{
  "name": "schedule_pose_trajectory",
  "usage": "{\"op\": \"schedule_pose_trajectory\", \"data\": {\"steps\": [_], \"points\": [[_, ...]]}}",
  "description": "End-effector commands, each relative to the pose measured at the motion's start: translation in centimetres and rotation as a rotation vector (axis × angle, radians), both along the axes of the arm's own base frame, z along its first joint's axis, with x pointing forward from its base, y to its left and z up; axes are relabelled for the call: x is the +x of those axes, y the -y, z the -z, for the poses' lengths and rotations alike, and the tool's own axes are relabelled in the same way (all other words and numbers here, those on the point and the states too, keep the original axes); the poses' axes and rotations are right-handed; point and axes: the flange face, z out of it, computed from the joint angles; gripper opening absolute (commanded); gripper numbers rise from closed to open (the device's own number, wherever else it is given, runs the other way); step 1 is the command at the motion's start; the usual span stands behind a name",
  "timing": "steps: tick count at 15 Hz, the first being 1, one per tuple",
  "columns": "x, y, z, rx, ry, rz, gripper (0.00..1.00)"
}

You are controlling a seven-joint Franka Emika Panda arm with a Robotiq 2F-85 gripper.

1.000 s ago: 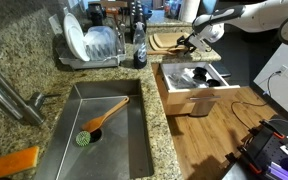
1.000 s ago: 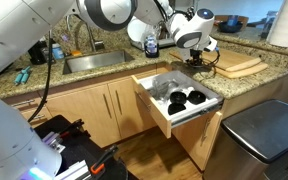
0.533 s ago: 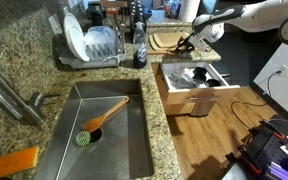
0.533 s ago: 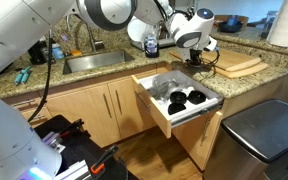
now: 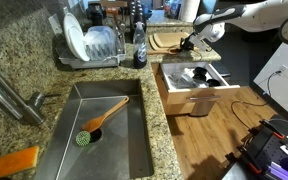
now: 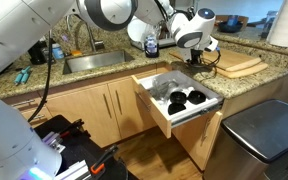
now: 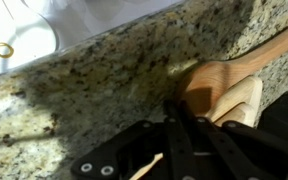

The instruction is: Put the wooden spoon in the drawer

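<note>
The wooden spoon (image 7: 222,85) lies on the speckled granite counter (image 7: 89,95), right of centre in the wrist view, with its bowl toward the camera and its handle running off to the upper right corner. The gripper (image 7: 227,118) comes in from the bottom edge. Its dark jaws stand on either side of the spoon's bowl, nearly shut. Whether they press on the wood cannot be told from this view. A white surface with a small gold ring (image 7: 4,50) fills the upper left corner of the wrist view.

In both exterior views the gripper (image 5: 191,43) (image 6: 197,58) is low over the counter, just beside a wooden cutting board (image 5: 167,40) (image 6: 240,62). The drawer (image 5: 189,102) (image 6: 151,105) is pulled out below that stretch of counter. It has white walls, a pale front and a white lining, and dark utensils (image 5: 196,75) (image 6: 182,98) lie inside.

Along the granite counter, at the top centre of an exterior view, stands a dark bottle (image 5: 140,45). Beside it is a dish rack (image 5: 89,45) holding white plates. A steel sink (image 5: 134,130) takes up the lower middle of the frame. In it lies a brush (image 5: 101,119) with a wooden handle and a green head. A faucet (image 5: 9,92) is at the left edge and an orange item (image 5: 14,160) is in the lower left corner. The floor (image 5: 209,140) is warm wood boards. Light wood cabinets (image 6: 94,105) stand under the counter, and a dark bin (image 6: 259,130) is at the lower right.
</note>
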Motion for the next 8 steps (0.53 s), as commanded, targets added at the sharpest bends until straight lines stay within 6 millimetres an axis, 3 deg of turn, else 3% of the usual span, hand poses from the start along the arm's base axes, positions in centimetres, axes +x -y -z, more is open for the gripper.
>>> {"op": "schedule_pose_trajectory", "data": {"steps": [1,3,5,8], "points": [[-0.1,0.6,-0.1,0.002,0.004,0.004,0.02],[-0.3,0.6,-0.2,0.028,-0.031,-0.005,0.02],[-0.7,0.5,-1.9,0.088,-0.079,-0.059,0.02],[-2.4,0.5,-7.7,0.192,-0.16,-0.169,0.02]]}}
